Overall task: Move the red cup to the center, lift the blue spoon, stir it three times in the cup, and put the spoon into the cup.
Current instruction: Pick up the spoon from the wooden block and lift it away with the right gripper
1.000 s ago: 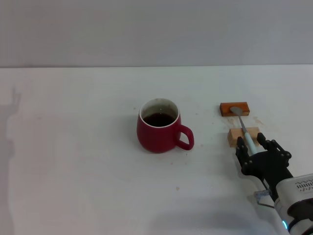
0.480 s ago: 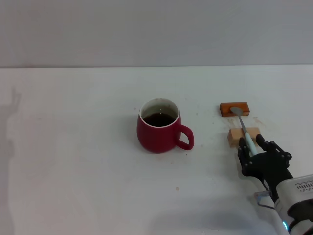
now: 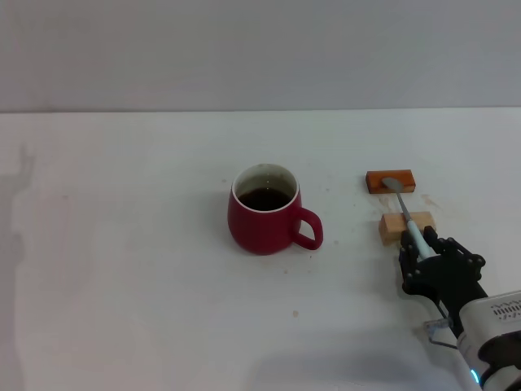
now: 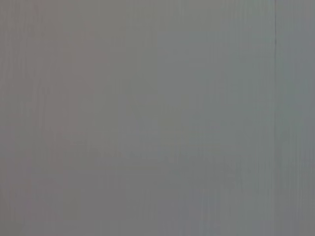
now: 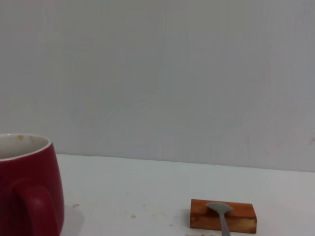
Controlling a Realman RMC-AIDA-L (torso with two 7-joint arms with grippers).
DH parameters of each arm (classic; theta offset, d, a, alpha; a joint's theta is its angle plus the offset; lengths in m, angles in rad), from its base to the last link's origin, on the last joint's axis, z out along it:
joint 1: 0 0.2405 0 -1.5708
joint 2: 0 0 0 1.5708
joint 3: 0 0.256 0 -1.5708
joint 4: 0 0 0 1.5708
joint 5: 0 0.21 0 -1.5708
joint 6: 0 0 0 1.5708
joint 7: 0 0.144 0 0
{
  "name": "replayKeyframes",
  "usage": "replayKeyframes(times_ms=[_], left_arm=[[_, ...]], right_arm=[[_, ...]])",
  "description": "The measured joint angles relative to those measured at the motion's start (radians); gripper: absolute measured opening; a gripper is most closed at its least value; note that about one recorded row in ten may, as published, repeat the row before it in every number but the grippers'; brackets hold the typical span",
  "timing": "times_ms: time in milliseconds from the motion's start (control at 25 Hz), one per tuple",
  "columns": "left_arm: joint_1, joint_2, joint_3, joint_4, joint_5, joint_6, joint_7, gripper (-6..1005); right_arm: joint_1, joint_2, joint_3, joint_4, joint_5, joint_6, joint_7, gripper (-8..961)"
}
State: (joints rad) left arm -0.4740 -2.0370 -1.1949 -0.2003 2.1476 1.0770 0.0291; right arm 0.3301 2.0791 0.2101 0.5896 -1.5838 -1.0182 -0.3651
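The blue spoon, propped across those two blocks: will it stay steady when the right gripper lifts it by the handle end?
Probably stiff: the blue spoon bridges the orange block and the tan block without sagging. It looks light and slim, so it could pivot in a grip. The right gripper sits at the handle's end, so the metal bowl may dip.

We see bare table left of the red cup. Right of its handle, two blocks crowd the gap.
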Motion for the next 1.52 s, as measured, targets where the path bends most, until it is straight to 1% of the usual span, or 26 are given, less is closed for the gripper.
replayKeyframes(times_ms=[120, 1440, 1520], left_arm=[[0.0, 0.0, 0.0, 0.001, 0.0, 0.0, 0.0, 861], [0.0, 0.003, 0.0, -0.001, 0.0, 0.0, 0.0, 861], [0.0, 0.003, 0.0, -0.001, 0.0, 0.0, 0.0, 861]], right_arm=[[0.002, 0.0, 0.0, -0.001, -0.003, 0.001, 0.0, 314], [0.009, 0.001, 0.0, -0.002, 0.002, 0.014, 0.0, 297], [0.008, 0.001, 0.0, -0.002, 0.002, 0.014, 0.0, 286]])
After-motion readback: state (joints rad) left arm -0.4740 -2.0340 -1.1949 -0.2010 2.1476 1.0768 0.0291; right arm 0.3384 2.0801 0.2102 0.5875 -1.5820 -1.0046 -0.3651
